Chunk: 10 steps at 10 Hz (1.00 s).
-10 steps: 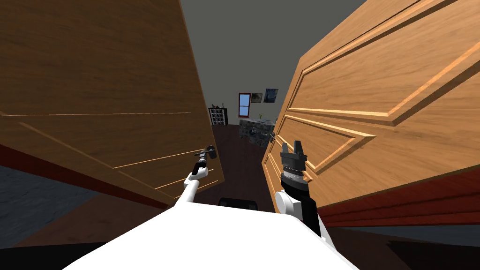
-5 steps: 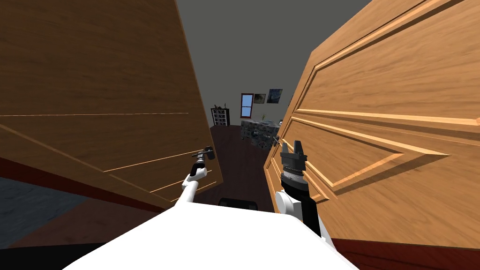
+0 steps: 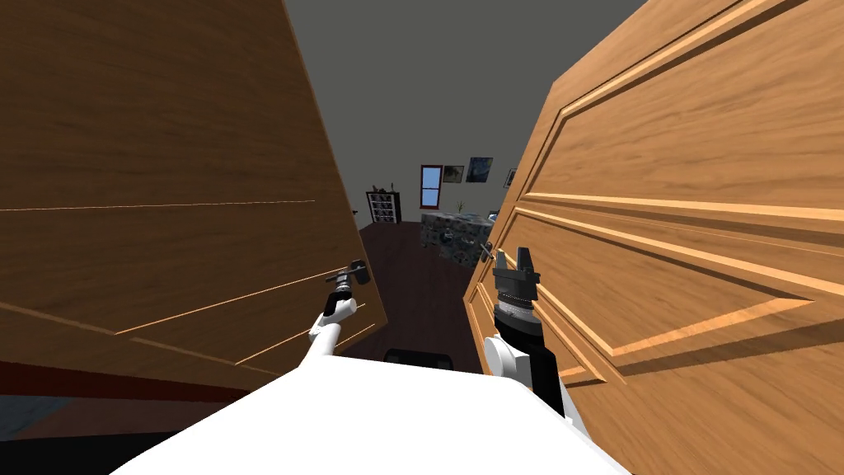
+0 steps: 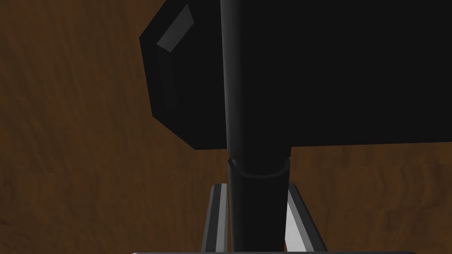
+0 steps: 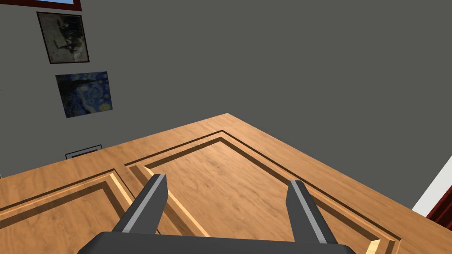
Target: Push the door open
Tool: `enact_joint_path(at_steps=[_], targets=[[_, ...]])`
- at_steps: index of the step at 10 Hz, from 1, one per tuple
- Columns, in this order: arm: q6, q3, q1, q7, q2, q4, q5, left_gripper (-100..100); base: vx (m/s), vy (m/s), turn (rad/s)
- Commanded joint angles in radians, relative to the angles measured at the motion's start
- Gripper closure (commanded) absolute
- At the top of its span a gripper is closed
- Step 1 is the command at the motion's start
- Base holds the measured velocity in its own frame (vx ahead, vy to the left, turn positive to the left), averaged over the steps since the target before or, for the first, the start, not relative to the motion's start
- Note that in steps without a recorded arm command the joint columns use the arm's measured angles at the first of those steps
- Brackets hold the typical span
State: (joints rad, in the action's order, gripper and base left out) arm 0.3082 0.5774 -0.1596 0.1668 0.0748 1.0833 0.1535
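Note:
A dark brown door leaf (image 3: 165,190) stands on my left and a lighter panelled leaf (image 3: 684,247) on my right, with a gap between them. My left gripper (image 3: 349,278) is shut on the left leaf's dark handle (image 3: 358,270). In the left wrist view the handle's bar (image 4: 258,198) sits between the two fingers (image 4: 218,218), with its dark plate (image 4: 309,75) against the brown door (image 4: 75,154). My right gripper (image 3: 515,257) is open and holds nothing. It is raised close beside the panelled leaf (image 5: 229,185), just to the right of that leaf's small handle (image 3: 486,247).
Through the gap I see a dark floor (image 3: 416,289), a patterned block (image 3: 449,231), a small shelf unit (image 3: 383,206), a red-framed window (image 3: 430,183) and pictures (image 3: 478,169) on a grey far wall.
Both door leaves have swung further apart and the gap is wider. My left gripper has moved left with the handle it holds. The right gripper has stayed where it was.

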Motion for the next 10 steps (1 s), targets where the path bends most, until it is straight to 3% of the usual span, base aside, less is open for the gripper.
enact_joint_path(at_steps=[1, 10], targets=[[0.006, 0.029, 0.004, 0.024, 0.008, 0.006, 0.026, 100, 0.194, 0.02, -0.031], [0.008, 0.17, 0.079, 0.139, 0.035, 0.051, 0.195, 100, 0.185, 0.023, -0.045]])
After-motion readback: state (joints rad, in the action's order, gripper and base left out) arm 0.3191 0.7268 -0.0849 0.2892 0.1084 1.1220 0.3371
